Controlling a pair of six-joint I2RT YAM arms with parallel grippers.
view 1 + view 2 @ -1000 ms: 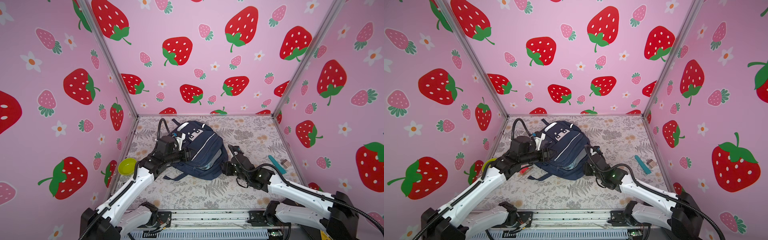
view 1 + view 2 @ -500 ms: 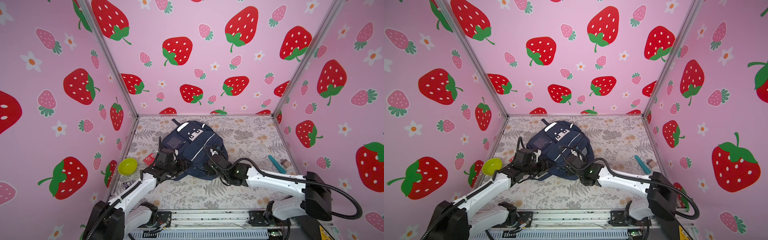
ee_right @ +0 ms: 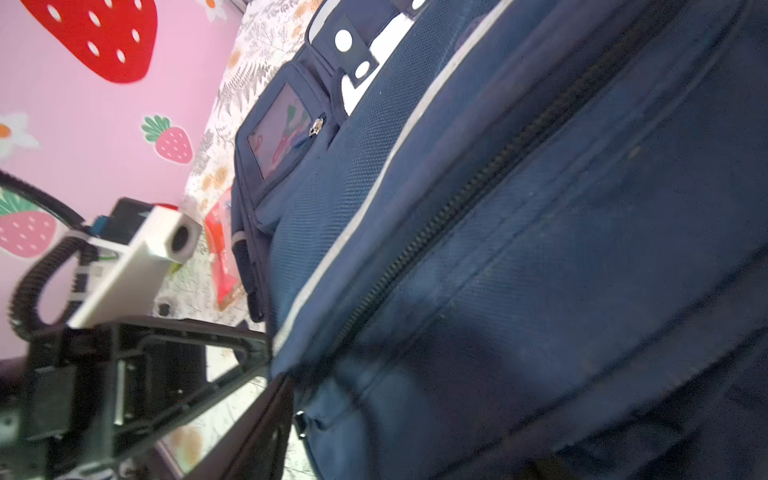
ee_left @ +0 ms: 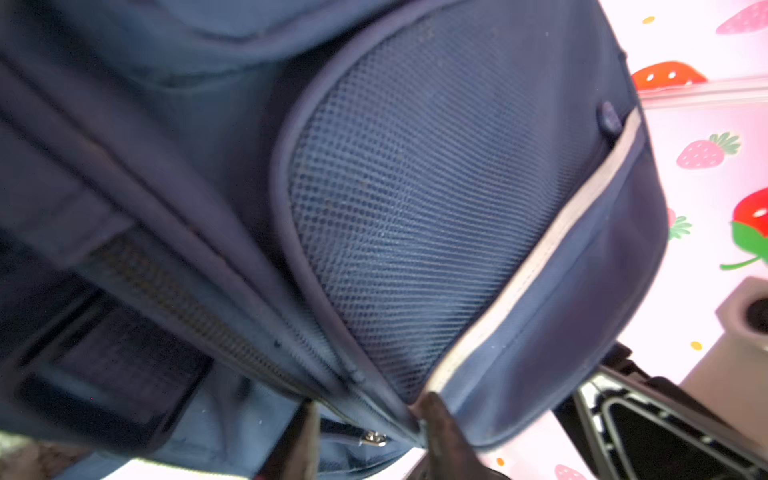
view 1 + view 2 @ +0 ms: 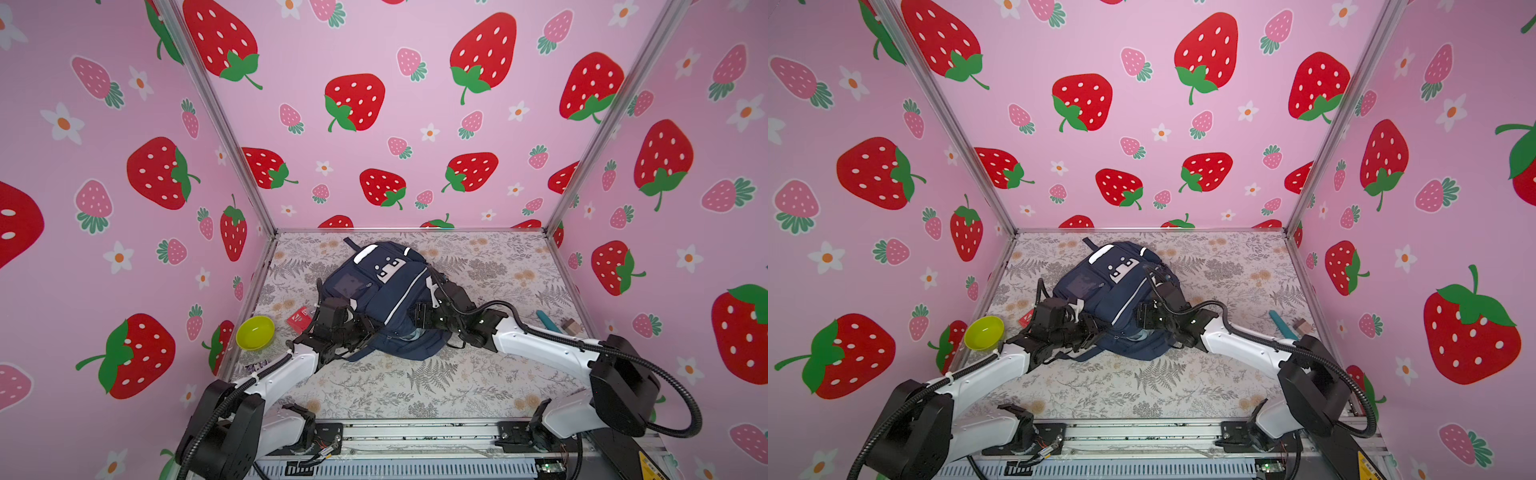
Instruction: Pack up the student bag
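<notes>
The student bag (image 5: 386, 286) lies on the floral table (image 5: 415, 382), in the middle toward the back wall; the left gripper (image 4: 372, 424) is partly spread, its 2 fingertips (image 4: 440, 428) astride the bag's zip seam (image 4: 216, 324), 1 touching the end of the white stripe (image 4: 540, 257); whether it pinches cannot be told; the right gripper (image 5: 417, 316) sits against the bag's right side, its spread hidden.

Navy student bag (image 5: 374, 291) showing white stripes, lime-green bowl (image 5: 254, 332) glowing, red packet (image 5: 298, 319), grey fern-print table (image 5: 415, 386), pink strawberry walls (image 5: 291, 50).
</notes>
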